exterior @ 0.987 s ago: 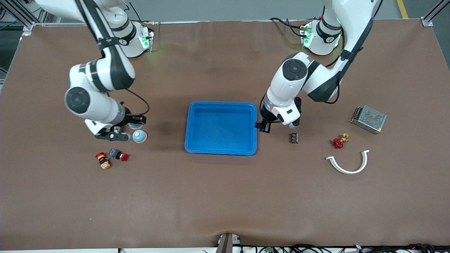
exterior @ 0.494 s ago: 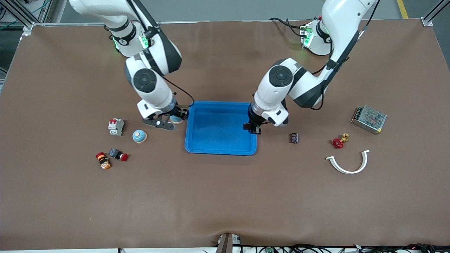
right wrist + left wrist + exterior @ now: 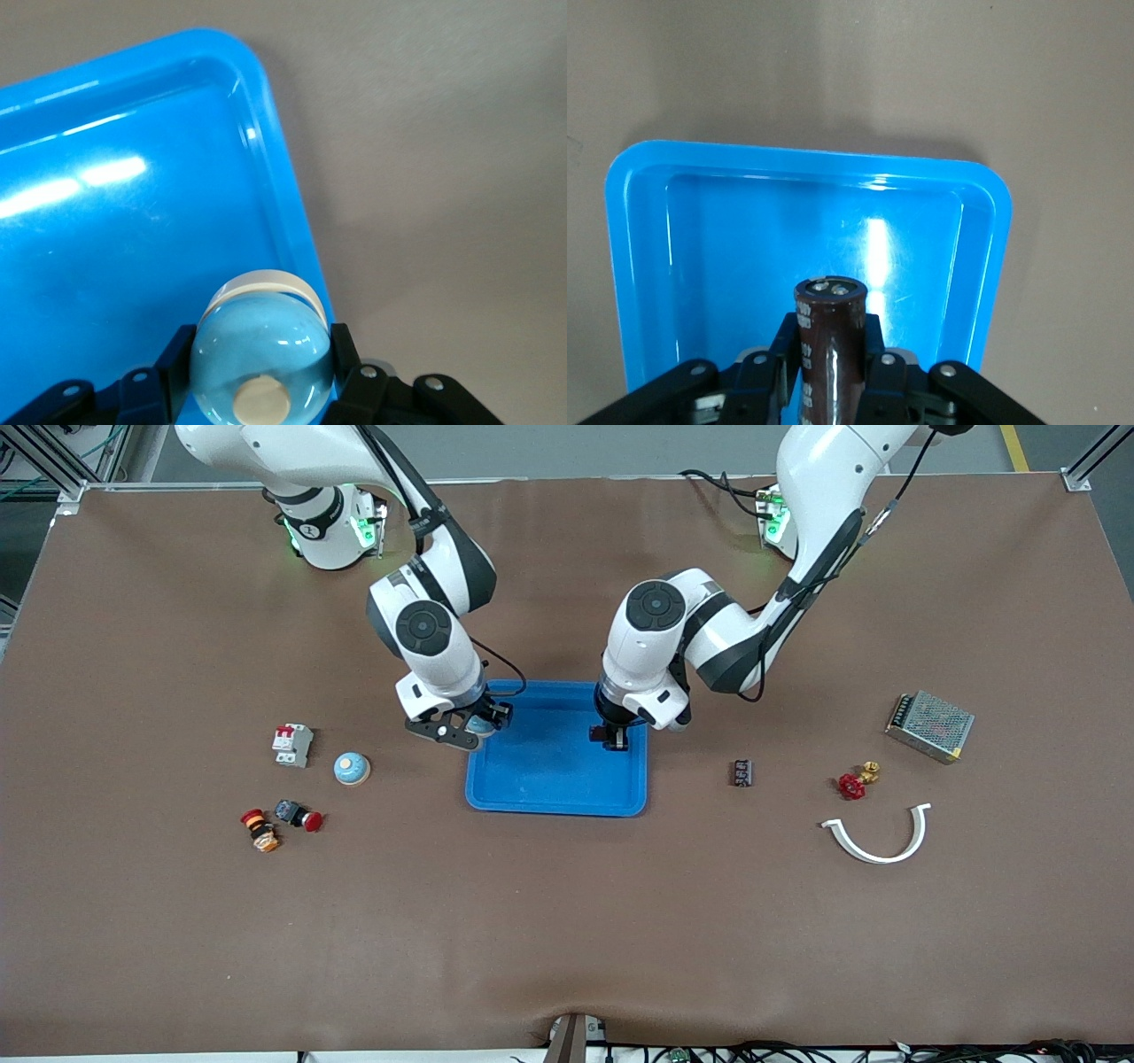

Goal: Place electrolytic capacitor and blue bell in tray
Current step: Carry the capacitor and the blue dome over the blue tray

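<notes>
Glossy blue tray (image 3: 549, 779), rounded corners, raised rim

Tray (image 3: 556, 793): bright blue, shallow, rounded corners, raised rim, seen lying flat mid-table.
Electrolytic capacitor (image 3: 830, 341): dark brown cylinder, two metal terminals on its end, gripped by the left gripper (image 3: 829, 367) over the tray's inside.
Blue bell (image 3: 262, 356): pale blue dome, cream button, clamped in the right gripper (image 3: 262, 372) above the tray's rim.
</notes>
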Robot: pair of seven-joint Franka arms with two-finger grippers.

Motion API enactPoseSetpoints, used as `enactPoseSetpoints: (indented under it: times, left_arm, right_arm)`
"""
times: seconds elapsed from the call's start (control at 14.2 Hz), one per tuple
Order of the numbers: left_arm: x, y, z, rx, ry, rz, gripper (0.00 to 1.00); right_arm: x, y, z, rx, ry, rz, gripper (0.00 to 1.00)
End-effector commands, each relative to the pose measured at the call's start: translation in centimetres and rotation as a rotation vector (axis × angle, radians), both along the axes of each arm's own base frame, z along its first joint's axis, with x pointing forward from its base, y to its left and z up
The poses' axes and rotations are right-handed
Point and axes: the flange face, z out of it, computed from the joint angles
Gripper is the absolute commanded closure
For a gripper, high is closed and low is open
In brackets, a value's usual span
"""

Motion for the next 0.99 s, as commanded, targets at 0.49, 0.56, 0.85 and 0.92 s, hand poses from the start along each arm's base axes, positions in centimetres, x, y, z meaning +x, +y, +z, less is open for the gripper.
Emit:
enactPoseSetpoints:
  times: [0.49, 0.56, 0.85, 0.92]
  left_arm:
    - [0.5, -3.3, -1.8, 0.056, -0.029, 0.030, 1.00]
    - [0.4, -3.3, -2.5, 0.062, -0.020, 0.028, 1.00]
    - [0.0, -4.7, -4.3, 0.080, -0.027, 0.000, 1.00]
    - [-0.2, -4.9, -5.0, 0.087, -0.019, -0.005, 1.00]
  right_arm:
    - [-2.7, 3.6, -4.5, 0.005, -0.035, -0.013, 0.55]
    - [-2.8, 3.6, -4.7, 0.004, -0.034, -0.012, 0.55]
    - [-3.4, 4.1, -5.2, -0.003, -0.028, 0.002, 0.52]
    - [-3.6, 4.3, -5.4, -0.004, -0.027, 0.006, 0.52]
